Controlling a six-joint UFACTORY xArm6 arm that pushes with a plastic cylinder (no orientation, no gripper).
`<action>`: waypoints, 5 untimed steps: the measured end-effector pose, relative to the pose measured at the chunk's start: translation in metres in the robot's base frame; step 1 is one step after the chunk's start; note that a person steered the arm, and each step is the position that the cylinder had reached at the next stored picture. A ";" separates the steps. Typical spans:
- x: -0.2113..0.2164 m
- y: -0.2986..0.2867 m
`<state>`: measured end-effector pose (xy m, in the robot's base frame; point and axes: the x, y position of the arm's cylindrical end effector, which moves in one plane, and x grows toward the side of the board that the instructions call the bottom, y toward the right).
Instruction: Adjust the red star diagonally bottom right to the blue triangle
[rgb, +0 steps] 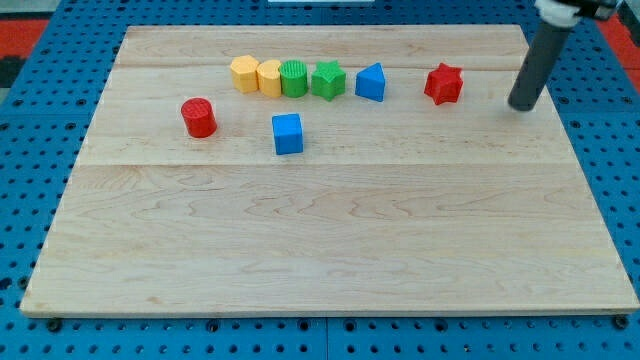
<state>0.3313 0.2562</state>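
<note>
Worktop (330, 260): pale wooden board on a blue pegboard.

My tip (521, 106) sits near the worktop's right edge, toward the far right corner, to the view's right of the red star (443, 83) and apart from it, touching no block. No pincer on this arm, only the dark rod; nothing is held.

Red star lies near the top edge, right of centre, well apart from the blue triangle (371, 82) on its left and roughly level with it.

Row along the top edge, left to right: yellow block (243, 73), second yellow block (268, 77), green cylinder (294, 78), green star (327, 79), then the blue triangle. The first four sit touching or nearly so; the triangle just beside the green star.

Blue cube (288, 134) lies below the row, alone. Red cylinder (199, 117) stands toward the left edge, upright.
</note>
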 end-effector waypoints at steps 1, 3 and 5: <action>-0.030 -0.037; -0.028 -0.177; -0.074 -0.135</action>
<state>0.2569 0.1214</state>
